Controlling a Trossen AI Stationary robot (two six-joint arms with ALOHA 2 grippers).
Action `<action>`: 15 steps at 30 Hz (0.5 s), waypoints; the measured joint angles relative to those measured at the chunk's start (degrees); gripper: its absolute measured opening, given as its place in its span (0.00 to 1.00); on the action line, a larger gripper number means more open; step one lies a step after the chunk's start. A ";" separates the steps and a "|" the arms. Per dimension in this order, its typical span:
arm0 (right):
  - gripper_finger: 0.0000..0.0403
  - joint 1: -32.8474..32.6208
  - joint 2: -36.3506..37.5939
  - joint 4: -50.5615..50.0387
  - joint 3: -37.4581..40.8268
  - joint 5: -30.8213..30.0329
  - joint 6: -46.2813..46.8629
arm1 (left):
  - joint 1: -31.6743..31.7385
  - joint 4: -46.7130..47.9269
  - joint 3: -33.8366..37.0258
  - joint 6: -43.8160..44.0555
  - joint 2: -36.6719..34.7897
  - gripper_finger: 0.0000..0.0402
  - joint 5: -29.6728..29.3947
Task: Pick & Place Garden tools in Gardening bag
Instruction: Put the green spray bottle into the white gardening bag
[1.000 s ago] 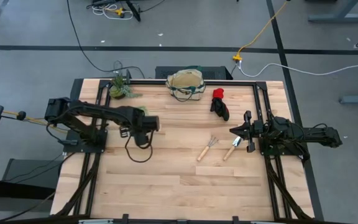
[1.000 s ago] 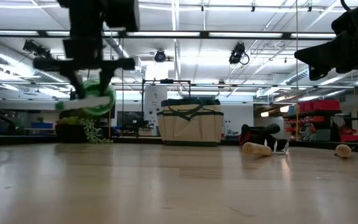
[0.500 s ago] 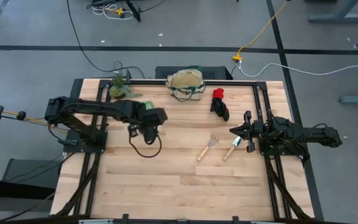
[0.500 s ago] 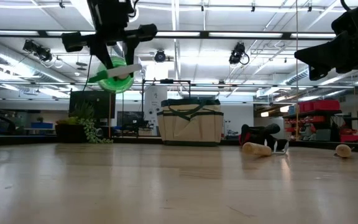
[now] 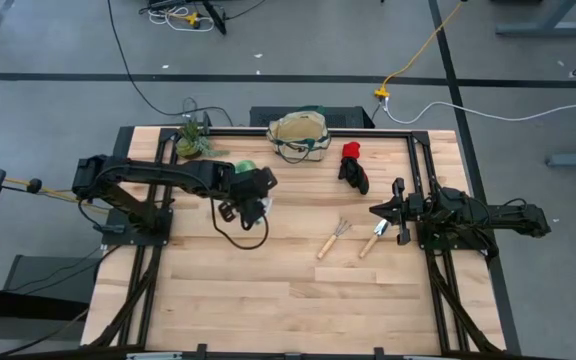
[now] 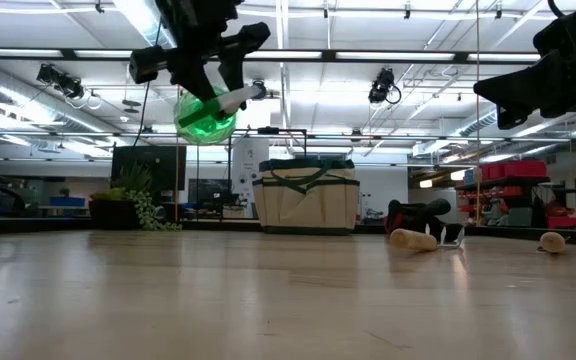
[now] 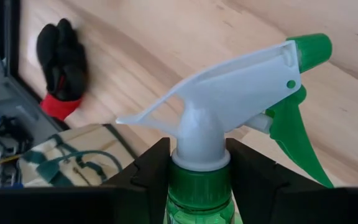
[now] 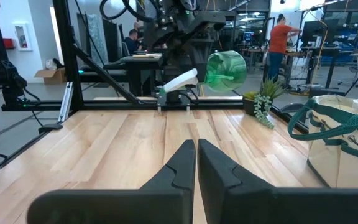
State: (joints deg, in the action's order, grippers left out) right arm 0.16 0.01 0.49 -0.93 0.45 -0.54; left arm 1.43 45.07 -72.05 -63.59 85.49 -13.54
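A light wooden table [image 5: 268,290] stands on a grey floor [image 5: 58,60] marked with dark lines and crossed by black, white and yellow cables [image 5: 423,45]. The room behind is an open workshop: a white ceiling with strip lights [image 6: 388,58], red shelving [image 6: 513,190], desks and monitors [image 8: 312,28].

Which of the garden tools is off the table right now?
The green spray bottle, held in the air by the left gripper at its neck. The hand rake, trowel and red-and-black glove all lie on the tabletop.
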 joint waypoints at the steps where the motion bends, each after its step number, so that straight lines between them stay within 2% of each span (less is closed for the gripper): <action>1: 0.06 0.02 0.00 -0.02 0.00 0.00 0.00 | 0.02 -0.18 0.00 0.37 0.00 0.38 -0.45; 15: 0.06 0.01 0.00 -0.02 -0.01 0.00 0.00 | 2.05 -1.61 -0.84 1.46 0.00 0.37 -2.88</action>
State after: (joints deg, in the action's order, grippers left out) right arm 0.17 0.01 0.47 -0.94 0.45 -0.54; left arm 3.49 43.46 -72.89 -62.13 85.49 -16.43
